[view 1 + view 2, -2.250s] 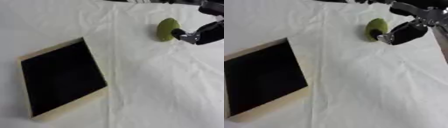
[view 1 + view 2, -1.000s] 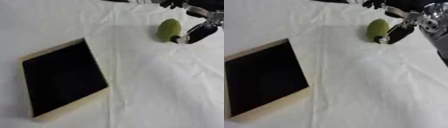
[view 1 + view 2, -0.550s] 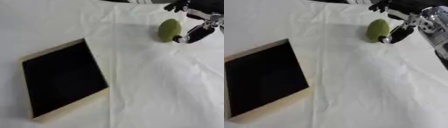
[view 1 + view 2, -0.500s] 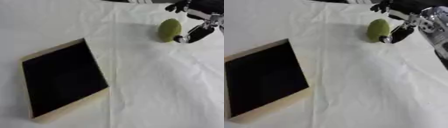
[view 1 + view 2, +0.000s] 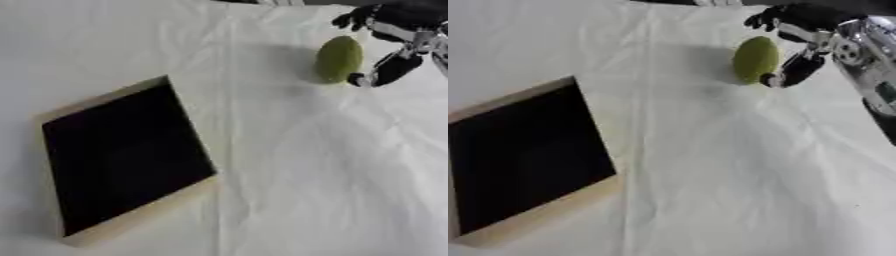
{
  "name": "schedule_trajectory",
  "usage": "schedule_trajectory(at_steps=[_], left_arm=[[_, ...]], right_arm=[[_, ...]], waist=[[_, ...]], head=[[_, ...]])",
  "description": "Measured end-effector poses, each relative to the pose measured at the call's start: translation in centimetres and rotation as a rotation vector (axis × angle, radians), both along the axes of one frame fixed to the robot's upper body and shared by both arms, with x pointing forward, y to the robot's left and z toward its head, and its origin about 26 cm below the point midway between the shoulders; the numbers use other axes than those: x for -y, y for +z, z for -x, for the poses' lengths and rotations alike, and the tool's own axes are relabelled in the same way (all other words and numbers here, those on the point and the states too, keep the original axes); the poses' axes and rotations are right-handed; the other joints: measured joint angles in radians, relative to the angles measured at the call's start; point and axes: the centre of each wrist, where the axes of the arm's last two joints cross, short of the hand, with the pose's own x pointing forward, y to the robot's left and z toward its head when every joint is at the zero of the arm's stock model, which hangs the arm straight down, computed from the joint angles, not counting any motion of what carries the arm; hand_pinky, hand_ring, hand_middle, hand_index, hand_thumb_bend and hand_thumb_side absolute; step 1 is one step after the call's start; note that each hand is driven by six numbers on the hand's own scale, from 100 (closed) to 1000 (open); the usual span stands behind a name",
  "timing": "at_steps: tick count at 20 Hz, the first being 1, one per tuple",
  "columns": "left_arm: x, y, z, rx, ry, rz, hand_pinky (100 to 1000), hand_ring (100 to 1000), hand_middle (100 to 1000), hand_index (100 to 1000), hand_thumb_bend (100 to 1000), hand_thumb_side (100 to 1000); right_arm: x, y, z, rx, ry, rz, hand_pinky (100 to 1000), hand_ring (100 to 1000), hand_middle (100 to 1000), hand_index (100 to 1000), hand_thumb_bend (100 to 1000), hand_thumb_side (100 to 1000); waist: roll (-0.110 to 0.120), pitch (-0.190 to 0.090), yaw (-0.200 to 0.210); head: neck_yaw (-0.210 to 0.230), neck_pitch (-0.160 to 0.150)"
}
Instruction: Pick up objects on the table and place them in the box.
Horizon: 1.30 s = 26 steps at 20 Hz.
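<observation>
1. Pretty bright, even light; the white tablecloth [image 5: 289, 165] looks nearly washed out.
2. Whole picture's soft and blurry, edges smeared.
3. Green fruit [image 5: 339, 59] throws a faint shadow to its left.
4. Box [image 5: 122, 155] interior reads solid black.

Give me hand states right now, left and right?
Left hand: not in view.
Right hand: beside the green object, a finger at its near side, others past its far end; it is not gripping.

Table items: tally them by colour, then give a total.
Green: 1, the oval object beside the right hand.
Black with a tan rim: 1, the box.
White: 1, the tablecloth.
Total: 3.
</observation>
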Motion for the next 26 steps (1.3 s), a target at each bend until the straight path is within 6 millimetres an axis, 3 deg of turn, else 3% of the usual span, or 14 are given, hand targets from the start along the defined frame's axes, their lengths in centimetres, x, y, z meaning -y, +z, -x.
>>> schedule_trajectory(at_steps=[7,16,19,23,24,26], left_arm=[[0.2,0.0,-0.1,0.002,-0.006,0.008,494,507,548,717,305,585],[0.2,0.0,-0.1,0.002,-0.010,0.006,494,507,548,717,302,586],[0.2,0.0,-0.1,0.001,-0.010,0.006,494,507,548,717,301,587],[0.3,-0.1,-0.1,0.001,-0.013,0.011,495,507,549,717,299,588],[0.3,-0.1,-0.1,0.001,-0.013,0.012,495,507,549,717,299,588],[0.3,-0.1,-0.1,0.001,-0.013,0.012,495,507,549,717,299,588]], right_arm=[[0.4,-0.3,-1.4,0.024,-0.056,-0.009,825,861,879,969,422,100],[2.3,-1.4,-3.0,-0.022,-0.149,0.002,821,863,866,965,398,100],[2.4,-1.6,-3.2,-0.034,-0.148,0.000,808,836,783,922,364,100],[2.2,-1.5,-3.3,-0.028,-0.136,-0.005,774,751,597,770,310,100],[2.2,-1.5,-3.3,-0.020,-0.133,-0.009,772,746,590,763,306,100],[2.2,-1.5,-3.3,0.002,-0.131,-0.027,747,662,526,680,251,100]], waist=[[-0.005,0.006,0.007],[-0.007,0.012,0.011],[-0.007,0.013,0.011],[-0.007,0.014,0.010],[-0.007,0.014,0.010],[-0.007,0.014,0.009]], head=[[-0.006,-0.007],[-0.009,-0.012],[-0.009,-0.012],[-0.009,-0.012],[-0.009,-0.012],[-0.009,-0.012]])
